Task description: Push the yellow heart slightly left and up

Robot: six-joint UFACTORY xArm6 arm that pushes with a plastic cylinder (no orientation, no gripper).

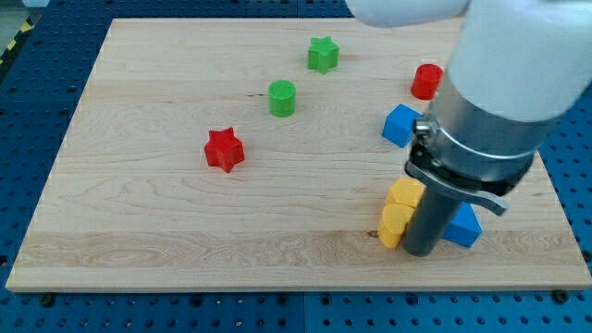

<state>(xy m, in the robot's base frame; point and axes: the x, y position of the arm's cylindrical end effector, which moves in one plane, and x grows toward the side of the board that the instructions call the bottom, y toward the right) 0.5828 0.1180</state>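
The yellow heart (393, 225) lies near the view's bottom right of the wooden board (185, 222). A second yellow block (404, 193) touches it from above; its shape is partly hidden by the arm. My tip (421, 252) rests on the board right beside the heart's right edge, touching or nearly touching it. A blue triangle block (463, 226) sits just right of the rod, partly hidden behind it.
A blue cube (400, 124) and a red cylinder (426, 80) sit at the right, close to the arm's body. A green star (323, 54), a green cylinder (282, 97) and a red star (224, 149) lie farther to the view's left. The board's bottom edge is near the tip.
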